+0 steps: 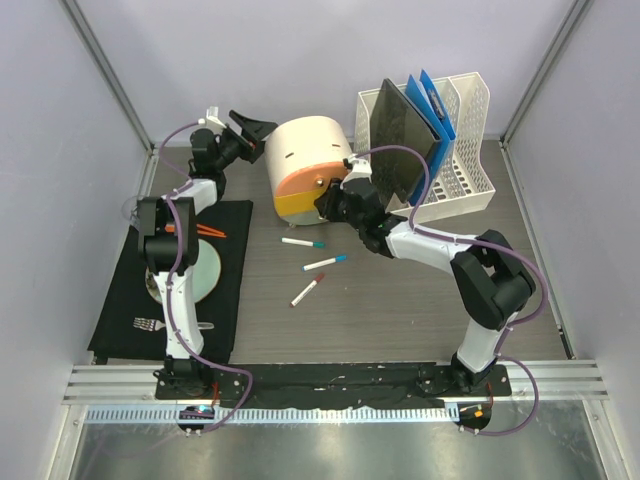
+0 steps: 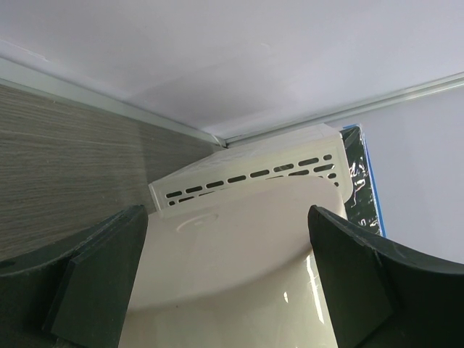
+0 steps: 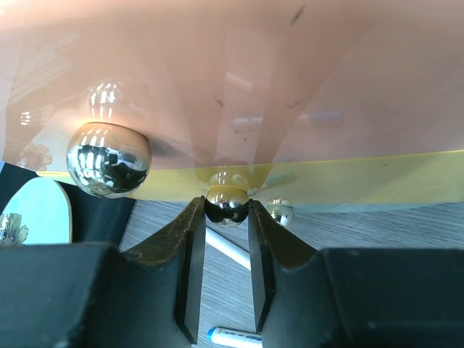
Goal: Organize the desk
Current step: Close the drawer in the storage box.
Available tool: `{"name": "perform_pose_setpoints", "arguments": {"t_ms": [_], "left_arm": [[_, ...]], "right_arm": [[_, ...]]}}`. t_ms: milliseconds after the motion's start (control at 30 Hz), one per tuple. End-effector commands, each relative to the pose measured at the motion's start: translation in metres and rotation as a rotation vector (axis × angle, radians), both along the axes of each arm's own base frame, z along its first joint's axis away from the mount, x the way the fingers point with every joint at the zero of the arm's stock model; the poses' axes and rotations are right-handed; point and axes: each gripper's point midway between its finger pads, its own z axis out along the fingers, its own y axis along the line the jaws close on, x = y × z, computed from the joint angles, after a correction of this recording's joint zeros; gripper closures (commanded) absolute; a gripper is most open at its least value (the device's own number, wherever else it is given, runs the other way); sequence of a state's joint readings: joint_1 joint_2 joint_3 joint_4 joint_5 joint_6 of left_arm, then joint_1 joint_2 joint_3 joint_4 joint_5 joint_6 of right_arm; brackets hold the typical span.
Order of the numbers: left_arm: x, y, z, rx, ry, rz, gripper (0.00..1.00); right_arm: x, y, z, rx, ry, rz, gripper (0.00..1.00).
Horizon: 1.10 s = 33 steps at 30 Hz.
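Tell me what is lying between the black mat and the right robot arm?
Three white markers lie scattered on the desk there. The top camera shows them.

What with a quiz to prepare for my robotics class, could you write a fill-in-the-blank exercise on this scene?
1. The loose markers on the desk number ___.
2. The right gripper is opening around a small chrome knob; the left gripper is ___.
3. The plate and fork lie on a black ___.
4. Beside the black folder in the white rack stands a ___ folder.
Missing words: three; open; mat; blue.
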<state>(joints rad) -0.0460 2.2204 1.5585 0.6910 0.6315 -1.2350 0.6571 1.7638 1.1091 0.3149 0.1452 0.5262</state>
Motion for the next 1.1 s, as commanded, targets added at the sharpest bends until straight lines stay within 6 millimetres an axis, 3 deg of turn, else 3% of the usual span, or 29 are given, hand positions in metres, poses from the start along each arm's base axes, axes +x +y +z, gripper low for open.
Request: {"name": "perform_pose_setpoints", "arguments": {"t_ms": [0,167,433,600,800,933,1067], "left_arm": [[-0.034,-0.032,0.007,0.019,-0.026,-0.176,0.03],[-0.033,-0.033,0.007,0.020,-0.029,-0.178,0.04],[-0.026,-0.014,0.017,0.019,-0.054,-0.124,0.00],[-0.023,-0.001,0.024,0.051,-0.068,-0.084,0.00],[-0.020,0.021,0.031,0.132,-0.093,-0.004,0.00],[-0.025,0.029,0.032,0.189,-0.082,0.043,0.00],[-0.045,0.040,0.038,0.244,-0.097,0.119,0.00]], "right_arm": [[0.023,0.001,0.034,0.059,-0.113,-0.039,0.68],[0.015,0.001,0.038,0.070,-0.127,-0.014,0.63],[-0.002,-0.003,0.054,0.072,-0.160,0.033,0.43],[-0.012,-0.008,0.067,0.083,-0.181,0.054,0.41],[-0.027,-0.008,0.066,0.072,-0.163,0.110,0.39],[-0.038,-0.015,0.060,0.063,-0.135,0.110,0.39],[-0.048,-0.021,0.049,0.070,-0.096,0.101,0.39]]}}
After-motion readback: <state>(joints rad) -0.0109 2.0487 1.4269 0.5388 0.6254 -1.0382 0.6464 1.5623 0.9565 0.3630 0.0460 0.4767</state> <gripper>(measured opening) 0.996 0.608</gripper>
